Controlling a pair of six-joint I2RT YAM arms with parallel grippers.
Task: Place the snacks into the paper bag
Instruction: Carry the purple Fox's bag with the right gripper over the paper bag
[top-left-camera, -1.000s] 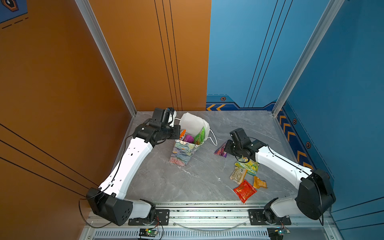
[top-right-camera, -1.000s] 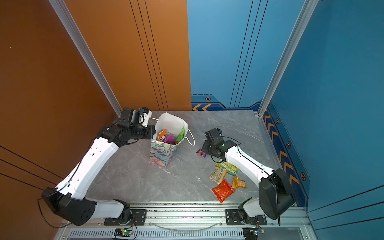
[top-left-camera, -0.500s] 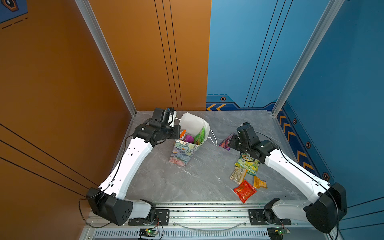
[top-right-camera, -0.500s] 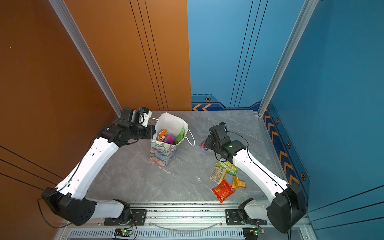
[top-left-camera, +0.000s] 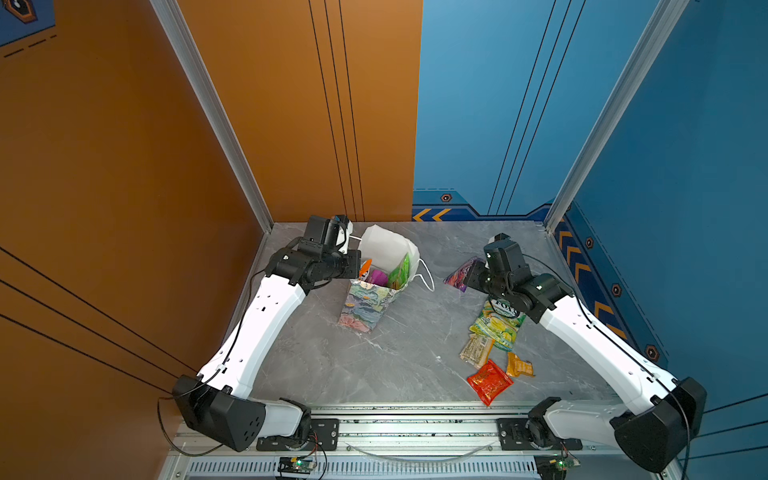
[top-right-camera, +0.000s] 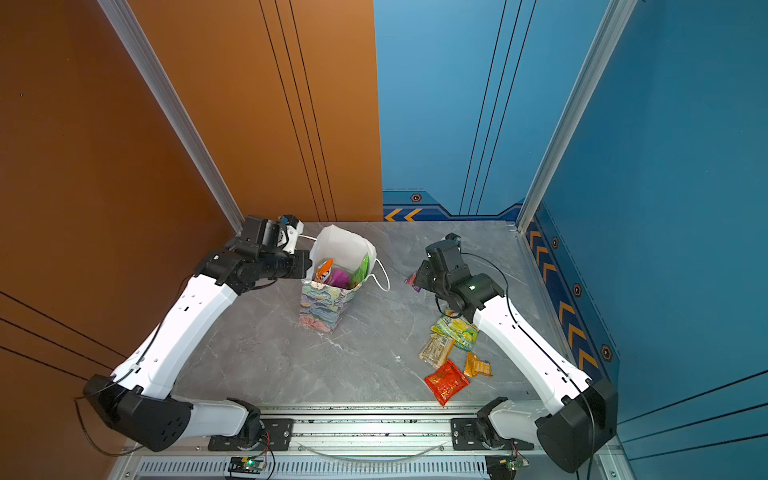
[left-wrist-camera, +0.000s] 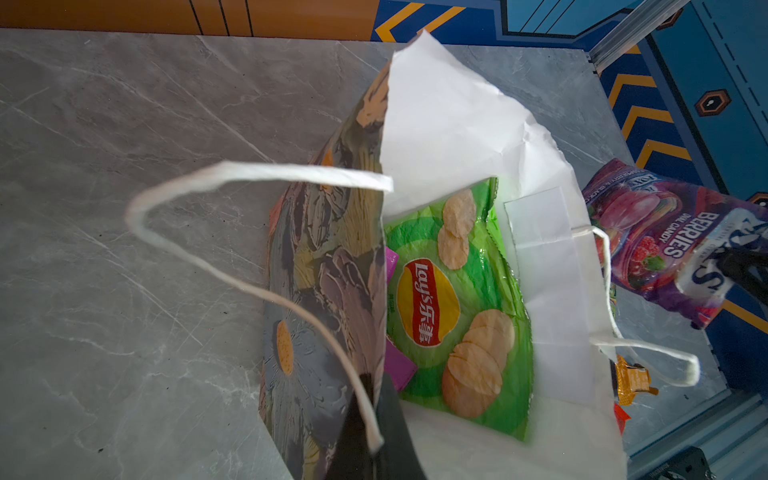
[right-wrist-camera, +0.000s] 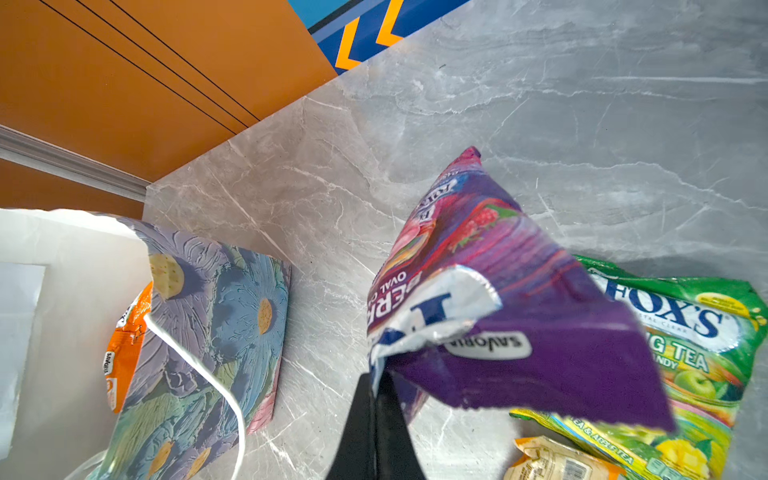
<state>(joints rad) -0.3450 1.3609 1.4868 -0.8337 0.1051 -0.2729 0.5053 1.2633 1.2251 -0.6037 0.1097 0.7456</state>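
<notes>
Grey marbled table (top-left-camera: 374, 370) in both top views; at ten o'clock on it, paper bag (top-left-camera: 362, 307), upright, mouth open, white inside, floral outside. Poking from the mouth: orange packet (top-left-camera: 365, 268), magenta packet (top-left-camera: 377, 276), green Lay's packet (top-left-camera: 400, 269). At the bag's nine-o'clock rim, left gripper (top-left-camera: 356, 266), pinched onto the paper; at two o'clock on the table, right gripper (top-left-camera: 471, 277), closed on purple Fox's packet (top-left-camera: 458, 274), well apart from the bag. At four o'clock, loose: yellow-green Fox's packet (top-left-camera: 496, 328), partly under the right arm; tan packet (top-left-camera: 476, 352) touching it; small orange packet (top-left-camera: 518, 366); red packet (top-left-camera: 489, 382), nearest the rail.

Left wrist view: dark fingertips (left-wrist-camera: 395, 419) clamped tight on the bag's floral wall at the rim; white cord handle (left-wrist-camera: 249, 174) looping out and back to them (caught between the pads or merely in front, cannot tell); green Lay's packet leaning on the white inner wall; purple Fox's packet beyond the far rim, outside the bag.

Right wrist view: jaws shut with no gap on the crumpled edge of purple Fox's packet, hanging from them; yellow-green Fox's packet and tan packet lying on the table behind; orange packet inside the bag.
</notes>
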